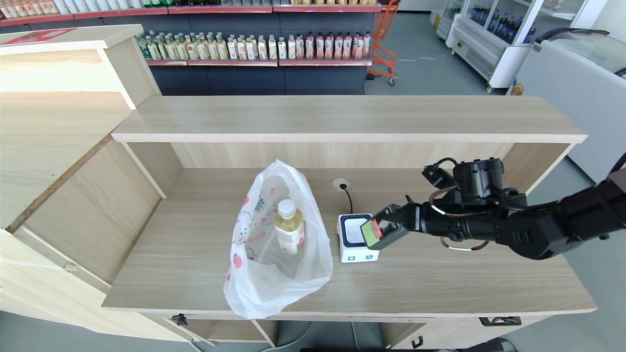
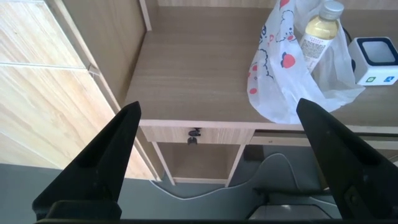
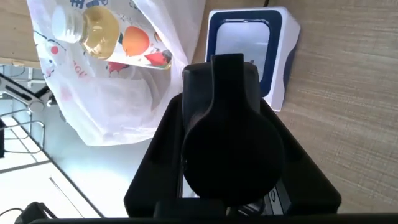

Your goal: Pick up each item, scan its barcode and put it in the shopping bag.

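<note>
In the head view, your right gripper point(image 1: 384, 230) is clamped on a small green pack point(image 1: 370, 235), tilted face-down just above the scanner point(image 1: 354, 239). My guess is it is held that way so the barcode meets the scanner's window. The bag point(image 1: 264, 274) stands just beside the scanner on the robot's left, mouth open, so the pack has only a short way to go after the scan. A bottle point(image 1: 288, 227) is upright inside the bag, which suggests that item is done. A cable point(image 1: 348, 198) runs from behind the scanner to a port in the counter point(image 1: 440, 283). You cannot see the barcode itself or whether it has read. In the left wrist view, your left gripper point(image 2: 219, 109) hangs off the counter's front edge, well apart from the scanner and beyond the bag, its jaws spread wide and holding nothing; it looks parked out of the way. In the right wrist view, the gripper's dark body covers the pack, so the hold cannot be checked there, and only the scanner's window and the bag beside it are plain.
</note>
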You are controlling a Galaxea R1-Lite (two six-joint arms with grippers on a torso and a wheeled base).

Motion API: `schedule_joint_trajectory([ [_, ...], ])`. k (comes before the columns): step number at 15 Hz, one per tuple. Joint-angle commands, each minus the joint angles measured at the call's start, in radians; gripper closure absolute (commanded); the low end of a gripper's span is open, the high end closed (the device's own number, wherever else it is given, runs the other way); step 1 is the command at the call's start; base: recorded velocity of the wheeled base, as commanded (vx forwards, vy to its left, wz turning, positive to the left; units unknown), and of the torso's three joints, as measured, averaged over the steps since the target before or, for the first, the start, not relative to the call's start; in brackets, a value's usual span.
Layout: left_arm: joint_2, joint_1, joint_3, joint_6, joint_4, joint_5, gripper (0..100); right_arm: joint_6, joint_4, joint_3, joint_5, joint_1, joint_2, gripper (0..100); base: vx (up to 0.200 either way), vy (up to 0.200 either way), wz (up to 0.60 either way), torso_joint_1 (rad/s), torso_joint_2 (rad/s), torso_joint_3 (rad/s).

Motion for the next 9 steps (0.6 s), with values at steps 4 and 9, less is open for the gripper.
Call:
schedule_joint_trajectory([
  [4, 0.000, 0.000, 0.000, 0.002, 0.000, 0.000, 0, 0.002, -0.029, -0.071, -0.010, 0.026, 0.116, 100, 0.000, 0.000, 0.00, 0.000, 0.00, 0.000],
  [9, 0.000, 0.000, 0.000, 0.002, 0.000, 0.000, 0, 0.003, -0.081, -0.111, -0.010, 0.037, 0.189, 100, 0.000, 0.000, 0.00, 0.000, 0.00, 0.000],
])
